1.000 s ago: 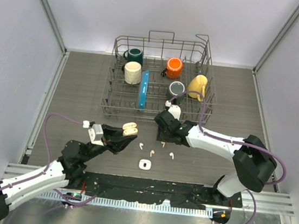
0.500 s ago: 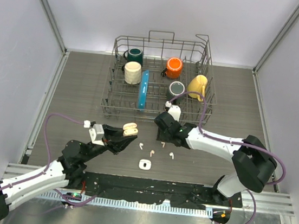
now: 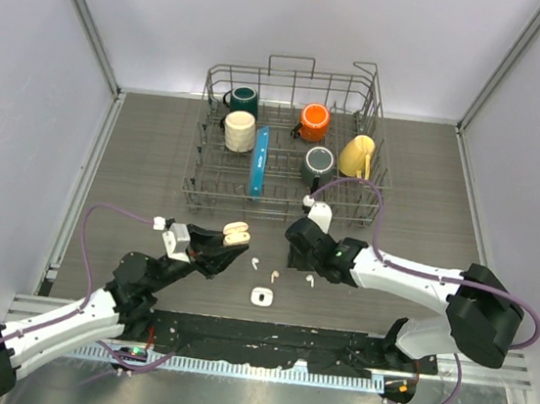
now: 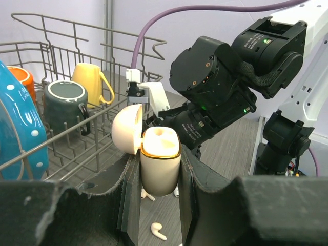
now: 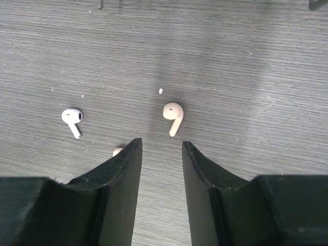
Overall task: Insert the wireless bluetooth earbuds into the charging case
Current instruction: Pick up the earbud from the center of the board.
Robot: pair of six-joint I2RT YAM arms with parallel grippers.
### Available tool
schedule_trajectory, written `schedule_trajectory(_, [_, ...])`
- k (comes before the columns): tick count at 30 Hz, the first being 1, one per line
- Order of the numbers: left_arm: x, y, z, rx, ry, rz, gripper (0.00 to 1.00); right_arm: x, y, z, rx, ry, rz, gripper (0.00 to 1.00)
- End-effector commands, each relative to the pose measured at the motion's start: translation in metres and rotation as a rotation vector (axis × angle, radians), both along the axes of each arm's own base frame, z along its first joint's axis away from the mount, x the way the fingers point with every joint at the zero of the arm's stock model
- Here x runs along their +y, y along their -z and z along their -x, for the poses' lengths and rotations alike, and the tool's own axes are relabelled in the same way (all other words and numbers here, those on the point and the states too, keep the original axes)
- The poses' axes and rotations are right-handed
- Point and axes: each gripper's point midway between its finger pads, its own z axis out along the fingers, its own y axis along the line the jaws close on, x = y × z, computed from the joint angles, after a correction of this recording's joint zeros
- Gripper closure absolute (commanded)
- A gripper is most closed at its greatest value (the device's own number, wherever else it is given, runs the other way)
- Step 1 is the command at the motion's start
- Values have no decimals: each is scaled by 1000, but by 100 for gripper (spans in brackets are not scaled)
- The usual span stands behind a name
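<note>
One second ago my right claw (image 5: 160,146) hung by the rack (image 3: 207,150); it has since moved only slightly toward the near edge, over the loose buds (image 3: 275,275) on the desk (image 3: 430,182). Its fingers (image 5: 123,174) stand apart with nothing between them, tips low over the wood. A pink bud (image 5: 172,116) lies just ahead of the gap, stem pointing back toward me. A white bud (image 5: 72,119) sits well off to one side, and a second pink bud (image 5: 118,151) peeps from behind a finger (mostly hidden, so I cannot say how it lies). From above, the pink bud that lay in plain sight is now covered by the claw, while the others lie where they lay. My left claw (image 4: 159,187) has not stirred: it is clamped on the case (image 4: 160,159), held upright near the buds with the lid (image 4: 127,128) thrown back (whether a well is already filled, I cannot see). So the reach looks done and the pick comes next, by my reckoning: a short push forward until the pink bud sits between the fingers, then a gentle squeeze. It is tiny and smooth, so I expect it could skid or flip out of a careless pinch. After that, the carry to the case is short.
</note>
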Motion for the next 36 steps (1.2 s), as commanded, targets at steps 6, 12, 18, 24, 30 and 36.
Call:
schedule_trajectory(6, [2,-27,1,-48,-3,58,100,9,7,-10,3,20,27,58])
schedule_trajectory(12, [3,-27,0,-47,-10,58,100,15,8,-16,-10,21,23,58])
schedule_trajectory(18, [2,-26,0,-43,-9,56,100,15,12,-20,-17,34,44,58])
schedule_trajectory(24, [2,-27,0,-44,-9,57,100,9,22,-24,-20,56,87,58])
schedule_trajectory(30, [1,-27,-1,-43,-9,56,100,7,23,-28,-41,65,103,58])
schedule_trajectory(36, [1,-27,-1,-40,-7,56,100,6,28,-29,-35,67,109,58])
